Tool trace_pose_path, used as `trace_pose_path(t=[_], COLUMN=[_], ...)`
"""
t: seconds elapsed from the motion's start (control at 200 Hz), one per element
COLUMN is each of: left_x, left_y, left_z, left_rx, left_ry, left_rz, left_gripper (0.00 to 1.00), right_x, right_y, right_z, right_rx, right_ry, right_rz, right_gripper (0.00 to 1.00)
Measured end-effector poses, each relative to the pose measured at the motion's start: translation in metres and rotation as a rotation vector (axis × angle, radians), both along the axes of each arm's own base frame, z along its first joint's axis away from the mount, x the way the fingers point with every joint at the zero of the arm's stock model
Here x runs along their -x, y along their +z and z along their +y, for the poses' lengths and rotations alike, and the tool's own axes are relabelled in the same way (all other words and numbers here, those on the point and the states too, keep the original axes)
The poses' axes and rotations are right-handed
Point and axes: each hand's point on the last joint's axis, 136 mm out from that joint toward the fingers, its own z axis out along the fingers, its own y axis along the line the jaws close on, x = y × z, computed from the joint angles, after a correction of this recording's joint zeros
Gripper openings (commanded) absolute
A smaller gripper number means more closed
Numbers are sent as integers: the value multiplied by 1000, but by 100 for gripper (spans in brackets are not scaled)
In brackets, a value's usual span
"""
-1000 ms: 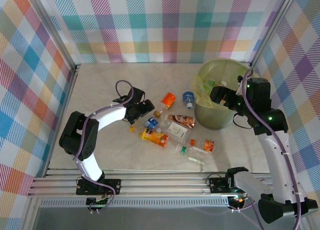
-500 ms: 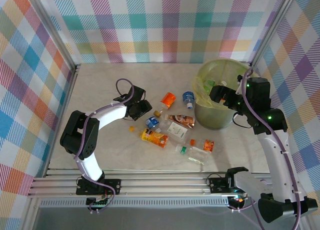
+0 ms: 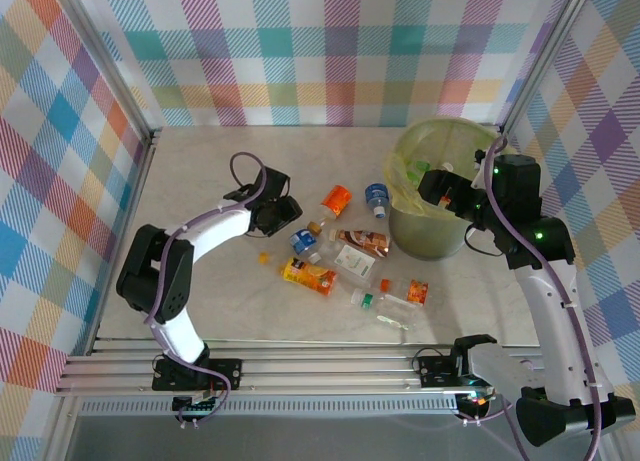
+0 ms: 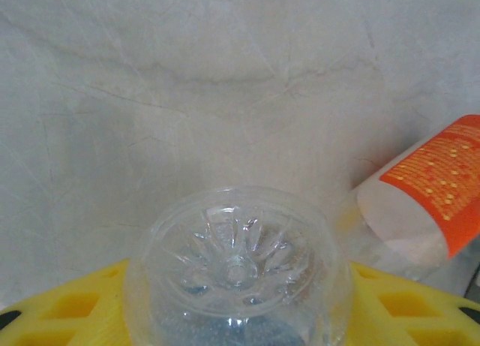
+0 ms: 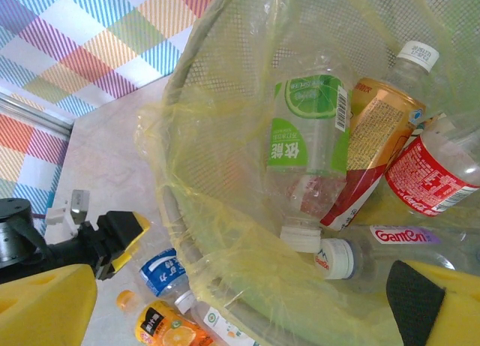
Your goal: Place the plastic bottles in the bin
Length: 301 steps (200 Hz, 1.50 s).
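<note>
I see left claw (image 3: 282, 213) clenched on clear bottle (image 4: 238, 267), petal-ribbed base facing camera, above worktop (image 4: 225, 98); right claw (image 3: 438, 191) released over bin (image 3: 425, 236); green-labelled bottle (image 5: 304, 128) and red-labelled bottle (image 5: 431, 173) lie inside.

The clear bottle (image 4: 238, 263) is glossy transparent plastic with a moulded petal base. The yellow fingers (image 4: 67, 316) flanking it are matt plastic. The orange-labelled bottle (image 4: 431, 196) wears a smooth printed film. The table (image 3: 200, 181) looks like matt, veined stone. The bin (image 5: 247, 76) has a fine mesh wall, lined with a crinkled, translucent yellow-green bag (image 5: 202, 233). The rails (image 3: 300, 366) are dull metal.
</note>
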Motion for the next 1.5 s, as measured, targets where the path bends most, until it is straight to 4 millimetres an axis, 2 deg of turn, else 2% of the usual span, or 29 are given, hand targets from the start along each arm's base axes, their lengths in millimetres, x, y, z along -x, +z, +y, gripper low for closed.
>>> trace_pose_path(t=[0.185, 0.435, 0.585, 0.7, 0.755, 0.925, 1.035, 1.055, 1.13, 1.355, 1.505], left_x=[-8, -17, -20, -22, -21, -24, -33, -34, -40, -60, -65], left_y=[53, 154, 211, 255, 270, 324, 348, 349, 357, 368, 368], left_z=[-1, -5, -13, -28, -36, -73, -107, -108, -134, -213, -256], left_rx=[19, 86, 134, 185, 205, 291, 338, 341, 367, 438, 471], left_ry=[-17, -56, -82, -110, -125, -181, -225, -227, -266, -391, -480], left_rz=[-120, -352, -493, -609, -646, -794, -871, -876, -913, -985, -1009], left_gripper=[48, 46, 44, 44, 44, 41, 41, 41, 41, 45, 46], right_x=[0, -1, 0, 8, 12, 28, 36, 36, 38, 42, 46], right_y=[1, 4, 14, 32, 41, 67, 75, 75, 75, 70, 71], right_z=[1, 3, 3, 2, 2, 1, 1, 1, 1, 1, 0], right_rx=[-9, -25, -37, -54, -64, -96, -110, -111, -113, -113, -114], right_ry=[-1, 2, 0, 1, 3, 10, 15, 16, 17, 17, 17], right_rz=[0, -7, -49, -119, -152, -265, -309, -311, -319, -322, -330], right_gripper=[100, 100, 100, 100, 100, 100, 100, 100, 100, 100, 100])
